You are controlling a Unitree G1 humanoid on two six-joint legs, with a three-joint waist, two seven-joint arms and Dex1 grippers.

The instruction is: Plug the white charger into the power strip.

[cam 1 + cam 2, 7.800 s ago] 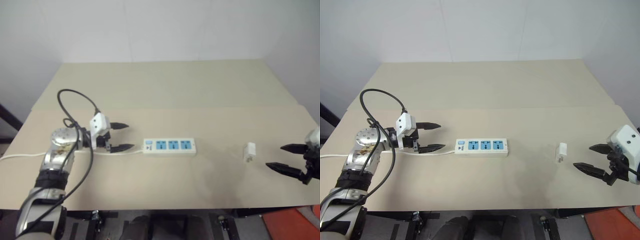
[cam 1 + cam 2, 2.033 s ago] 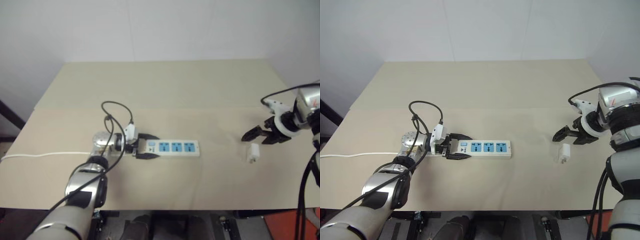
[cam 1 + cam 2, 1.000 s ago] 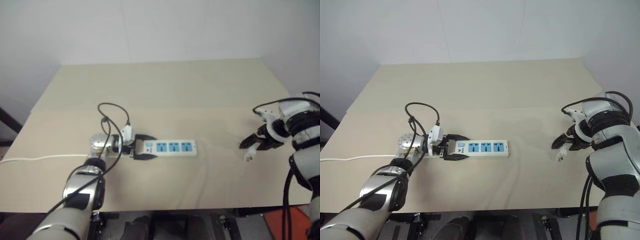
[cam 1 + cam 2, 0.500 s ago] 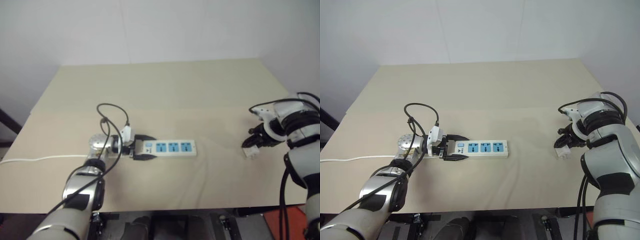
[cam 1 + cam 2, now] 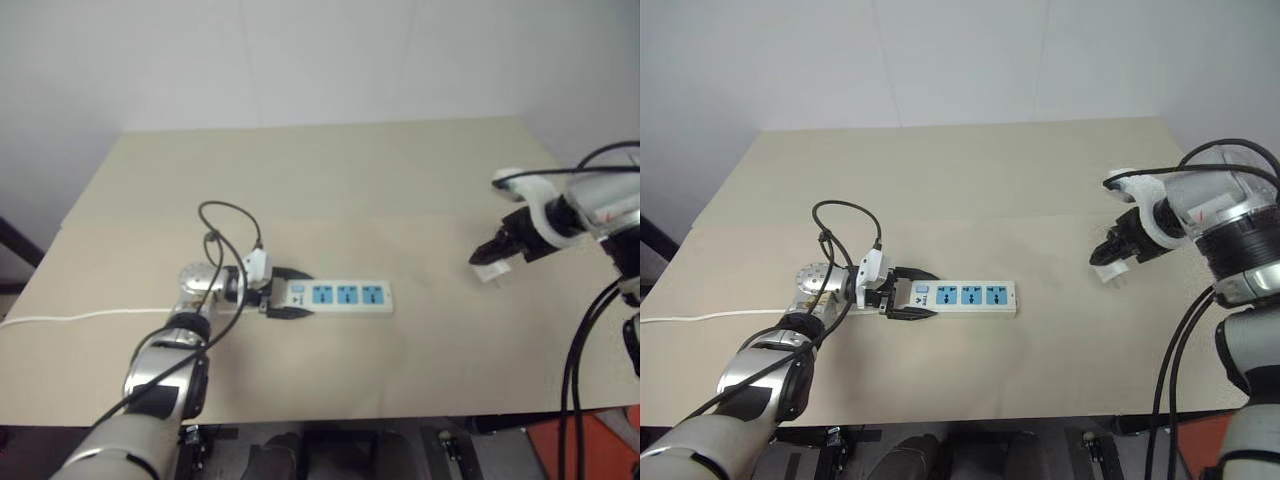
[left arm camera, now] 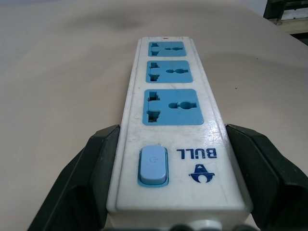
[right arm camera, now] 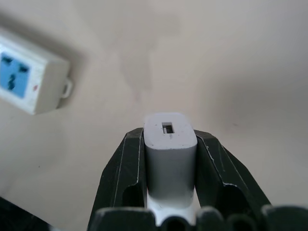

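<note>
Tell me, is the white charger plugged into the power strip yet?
No. The right gripper holds the white charger above the table, away from the power strip.

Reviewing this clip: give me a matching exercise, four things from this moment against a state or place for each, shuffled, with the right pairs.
Things:
1. white charger
2. power strip
3. left gripper
4. thin white cord

States:
A. trails to the table's left edge
B. lies flat on the table, sockets empty
C. held above the table by the right gripper
D. shut on the strip's switch end

Pairs: 1-C, 2-B, 3-D, 4-A
</note>
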